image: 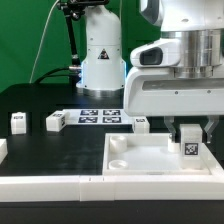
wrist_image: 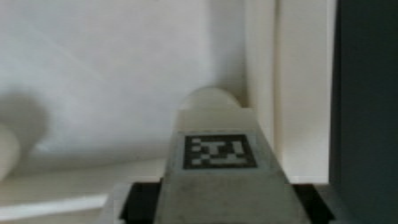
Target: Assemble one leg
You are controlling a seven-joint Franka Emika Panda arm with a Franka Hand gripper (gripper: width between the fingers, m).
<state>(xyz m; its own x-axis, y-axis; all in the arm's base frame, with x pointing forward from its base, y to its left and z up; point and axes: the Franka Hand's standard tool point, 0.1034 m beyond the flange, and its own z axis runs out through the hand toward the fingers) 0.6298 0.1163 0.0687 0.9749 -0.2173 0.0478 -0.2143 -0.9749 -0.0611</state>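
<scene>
My gripper [image: 188, 138] is shut on a leg [image: 188, 149], a small white block with a coded tag facing the camera. It holds the leg upright at the large white panel [image: 145, 165], near the panel's corner on the exterior view's right; I cannot tell whether it touches. In the wrist view the leg [wrist_image: 217, 150] fills the space between the dark fingers [wrist_image: 153, 196] of the gripper [wrist_image: 226, 198], over the panel [wrist_image: 107, 80]. Three more legs [image: 55, 121] [image: 18, 121] [image: 142, 123] lie on the black table.
The marker board [image: 98, 117] lies at the back middle, before the arm's white base [image: 100, 60]. A low white rail [image: 50, 186] runs along the table's front, with a piece at the exterior view's left edge [image: 3, 150]. Round sockets [image: 120, 143] show in the panel.
</scene>
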